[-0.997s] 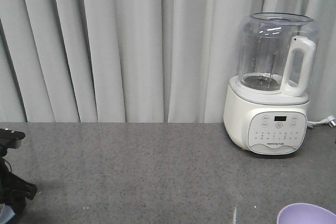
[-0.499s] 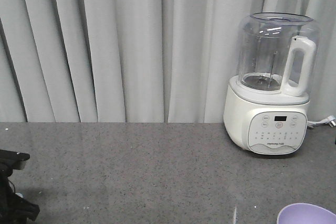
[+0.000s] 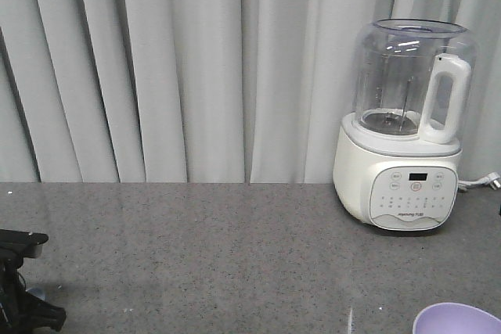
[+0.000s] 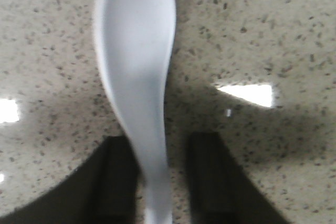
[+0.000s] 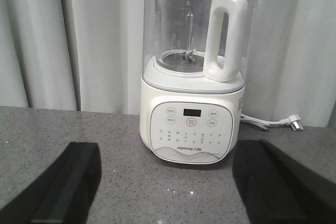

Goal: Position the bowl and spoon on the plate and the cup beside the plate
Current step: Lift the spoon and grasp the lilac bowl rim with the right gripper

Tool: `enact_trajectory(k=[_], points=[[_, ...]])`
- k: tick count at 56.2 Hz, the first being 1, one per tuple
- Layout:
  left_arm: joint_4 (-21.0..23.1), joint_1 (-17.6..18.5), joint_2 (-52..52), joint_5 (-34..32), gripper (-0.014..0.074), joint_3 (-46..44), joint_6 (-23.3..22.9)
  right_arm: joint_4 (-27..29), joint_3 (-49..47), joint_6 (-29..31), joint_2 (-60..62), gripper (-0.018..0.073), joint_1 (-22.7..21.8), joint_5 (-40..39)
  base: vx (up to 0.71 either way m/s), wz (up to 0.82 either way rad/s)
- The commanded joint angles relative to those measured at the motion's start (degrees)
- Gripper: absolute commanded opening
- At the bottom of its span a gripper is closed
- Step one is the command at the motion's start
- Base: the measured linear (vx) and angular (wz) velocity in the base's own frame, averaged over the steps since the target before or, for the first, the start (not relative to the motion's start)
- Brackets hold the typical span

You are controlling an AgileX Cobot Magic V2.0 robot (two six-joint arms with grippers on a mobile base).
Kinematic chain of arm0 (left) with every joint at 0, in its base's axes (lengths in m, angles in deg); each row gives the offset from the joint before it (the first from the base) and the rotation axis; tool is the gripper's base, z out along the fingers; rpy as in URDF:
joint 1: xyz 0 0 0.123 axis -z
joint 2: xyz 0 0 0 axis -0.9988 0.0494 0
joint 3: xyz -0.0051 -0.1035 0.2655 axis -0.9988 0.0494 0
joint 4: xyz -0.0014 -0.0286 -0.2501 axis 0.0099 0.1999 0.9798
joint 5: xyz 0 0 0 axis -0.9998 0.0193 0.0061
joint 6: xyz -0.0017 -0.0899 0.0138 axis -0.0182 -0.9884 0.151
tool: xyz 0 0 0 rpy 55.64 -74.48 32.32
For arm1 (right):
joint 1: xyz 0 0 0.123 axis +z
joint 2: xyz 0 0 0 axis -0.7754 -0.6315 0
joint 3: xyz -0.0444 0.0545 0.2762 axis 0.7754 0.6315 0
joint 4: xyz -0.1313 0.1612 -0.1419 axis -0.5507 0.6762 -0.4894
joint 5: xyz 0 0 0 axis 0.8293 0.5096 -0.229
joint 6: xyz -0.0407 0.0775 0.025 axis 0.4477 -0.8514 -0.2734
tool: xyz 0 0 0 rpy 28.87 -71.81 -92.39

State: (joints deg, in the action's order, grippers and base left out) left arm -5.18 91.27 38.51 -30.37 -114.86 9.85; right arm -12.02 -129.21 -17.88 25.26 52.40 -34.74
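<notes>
Spoon [image 4: 137,51] lies on the counter [image 4: 273,24], its handle inside the closing left gripper [image 4: 160,148] at frame bottom. Right gripper [image 5: 169,153] is spread wide before a blender [image 5: 191,77].

One wordmark to call here: low on the blender's [image 5: 191,77] front panel [image 5: 190,132], right wrist view, small grey print under the buttons reads "Joyoung", and the characters after it are too small to read. Each round button [image 5: 171,111] carries a tiny label, too fine to make out. The dark display [image 5: 192,113] shows no digits. In the front view the same line of print sits on the blender [image 3: 403,138], only a smudge there.
</notes>
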Motion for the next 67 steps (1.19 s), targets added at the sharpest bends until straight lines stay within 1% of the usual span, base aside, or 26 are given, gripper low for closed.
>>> enact_trajectory(k=[1, 5, 6, 13, 17, 26, 29, 34, 38, 42, 47, 52, 63, 67], points=[[-0.4, 0.1, -1.1, -0.4, 0.0118, 0.3, -0.6, -0.1, -2.1, 0.6, 0.1, 0.0561, -0.1, -4.8, 0.00, 0.00], [0.0, 0.1, -0.9, -1.1, 0.0002, 1.2, -0.4, -0.1, -2.1, 0.6, 0.1, 0.0561, -0.1, -4.9, 0.00, 0.00], [0.0, 0.1, -0.9, -1.5, -0.0010, 1.4, -0.3, -0.1, -2.1, 0.6, 0.1, 0.0561, -0.1, -4.9, 0.00, 0.00], [0.0, 0.1, -1.7, -1.9, -0.0009, 1.5, -0.3, -0.1, -2.1, 0.6, 0.1, 0.0561, -0.1, -4.8, 0.00, 0.00], [0.7, 0.3, -2.9, -2.1, -0.0008, 1.3, 0.9, -0.1, -2.1, 0.6, 0.1, 0.0561, -0.1, -4.6, 0.00, 0.00], [8.1, 0.3, -9.5, -7.0, -0.0007, 1.3, 6.4, -0.1, -2.1, 0.6, 0.1, 0.0561, -0.1, -0.9, 0.00, 0.00], [11.1, 0.3, -12.8, -9.2, -0.0006, 1.3, 8.4, -0.1, -2.5, -0.2, 0.1, 0.0561, -0.2, 2.1, 0.00, 0.00], [16.2, 0.3, -18.5, -12.1, -0.0006, 1.3, 11.9, -0.8, -5.0, -3.7, -1.7, 0.0552, -0.3, 10.5, 0.00, 0.00], [19.8, 0.3, -22.7, -13.2, -0.0006, 1.3, 15.2, -3.7, -8.2, -7.1, -4.7, 0.0543, -0.3, 17.7, 0.00, 0.00], [22.5, 0.3, -26.4, -13.7, -0.0006, 1.3, 17.9, -7.5, -12.6, -11.3, -9.0, 0.0541, -0.3, 25.0, 0.00, 0.00], [23.9, 0.3, -30.4, -14.1, -0.0004, 1.3, 19.0, -11.6, -17.3, -14.8, -14.1, 0.0541, -0.3, 33.8, 0.00, 0.00], [24.2, 0.3, -33.2, -14.0, -0.0003, 1.3, 19.0, -13.7, -20.3, -15.3, -18.8, 0.0541, -0.3, 38.5, 0.00, 0.00], [23.9, 0.3, -35.9, -13.6, -0.0003, 1.3, 19.0, -17.3, -20.5, -17.2, -26.0, 0.0540, -0.4, 40.0, 0.00, 0.00], [23.9, 0.3, -35.9, -13.3, -0.0003, 1.3, 19.0, -16.6, -20.5, -17.2, -28.1, 0.0540, -2.0, 40.2, 0.00, 0.00]])
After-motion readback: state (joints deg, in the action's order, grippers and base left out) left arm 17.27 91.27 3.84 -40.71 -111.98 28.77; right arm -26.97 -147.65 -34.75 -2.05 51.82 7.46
